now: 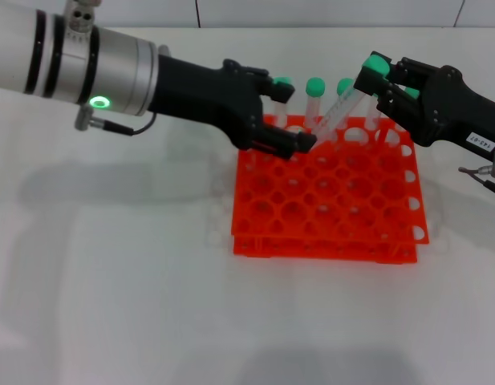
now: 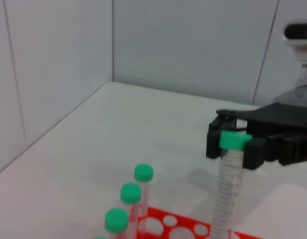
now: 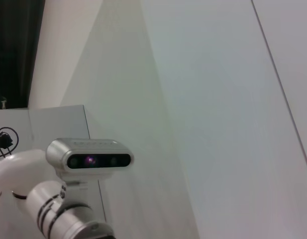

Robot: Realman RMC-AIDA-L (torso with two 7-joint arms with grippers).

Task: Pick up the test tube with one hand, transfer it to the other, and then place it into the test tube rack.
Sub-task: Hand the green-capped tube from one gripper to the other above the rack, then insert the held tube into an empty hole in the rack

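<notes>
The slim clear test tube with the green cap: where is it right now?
In the head view the slim clear test tube hangs tilted over the orange rack's far edge, its cap pinched by the right gripper, its lower end beside the left gripper.

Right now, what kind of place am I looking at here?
Probably a lab-style robot test bench: an orange test tube rack with green-capped tubes, a plain white table, and two grippers handling one test tube.
</notes>
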